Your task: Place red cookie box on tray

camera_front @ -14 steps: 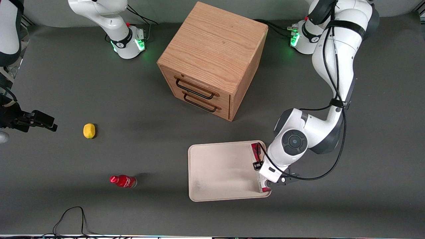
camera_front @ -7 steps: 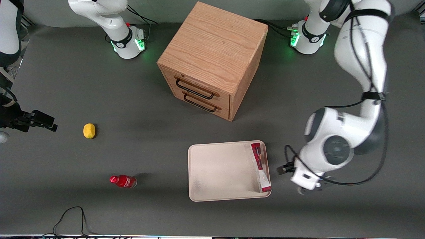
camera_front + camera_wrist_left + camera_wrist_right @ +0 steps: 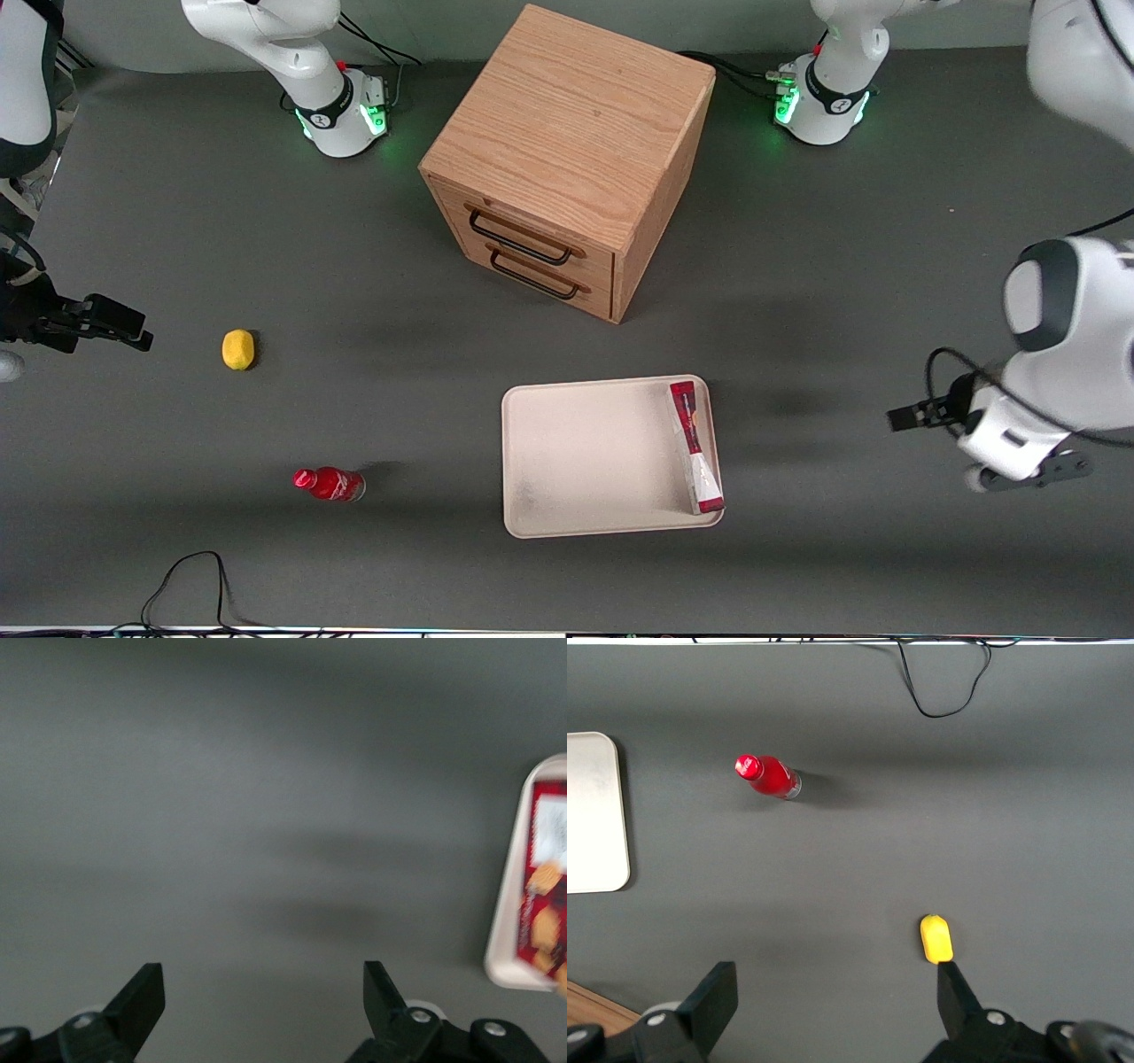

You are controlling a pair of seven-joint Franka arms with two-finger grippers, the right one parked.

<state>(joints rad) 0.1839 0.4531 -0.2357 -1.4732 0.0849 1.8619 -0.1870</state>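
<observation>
The red cookie box (image 3: 695,446) lies in the cream-white tray (image 3: 585,456), along the rim on the working arm's side, apparently on its long edge. It also shows in the left wrist view (image 3: 549,877), inside the tray's rim (image 3: 507,921). My left gripper (image 3: 1019,477) is off the tray, well toward the working arm's end of the table, above bare grey mat. In the left wrist view the gripper (image 3: 264,1001) is open and holds nothing. One end of the tray (image 3: 594,815) also shows in the right wrist view.
A wooden drawer cabinet (image 3: 567,159) stands farther from the front camera than the tray. A yellow lemon (image 3: 237,349) and a small red bottle (image 3: 330,484) lie toward the parked arm's end. A black cable (image 3: 190,567) lies near the front edge.
The gripper has let go of the cookie box and moved off the tray toward the working arm's end of the table. The box stays in the tray.
</observation>
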